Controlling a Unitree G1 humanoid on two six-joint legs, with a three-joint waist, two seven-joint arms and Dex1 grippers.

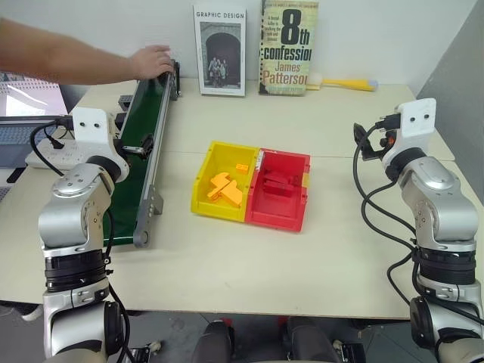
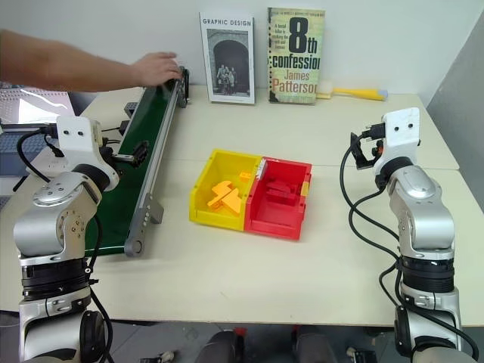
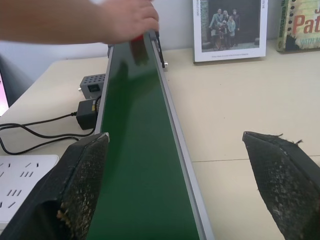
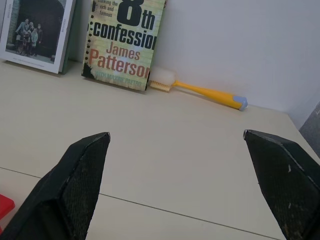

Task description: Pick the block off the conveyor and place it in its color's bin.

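On my far left a person's hand (image 1: 151,60) rests at the far end of the conveyor (image 1: 140,144), and in my left wrist view a bit of red peeks out under it. I think that is the block (image 3: 136,37), just being set on the smooth dark green belt, far from me. My left fingers (image 3: 187,187) are spread wide with nothing in them, pointing along the belt between its grey metal rails. I guess the block is light, hard plastic, a little slippery, so I should pinch it across its flat long sides. In the middle of the pale counter (image 1: 340,128) sits a yellow bin (image 1: 223,183) with orange-yellow pieces, touching the red bin (image 1: 280,189), which is shiny with straight walls. On my right, my right fingers (image 4: 190,185) are wide apart too, holding nothing, aimed at two books and a yellow brush.
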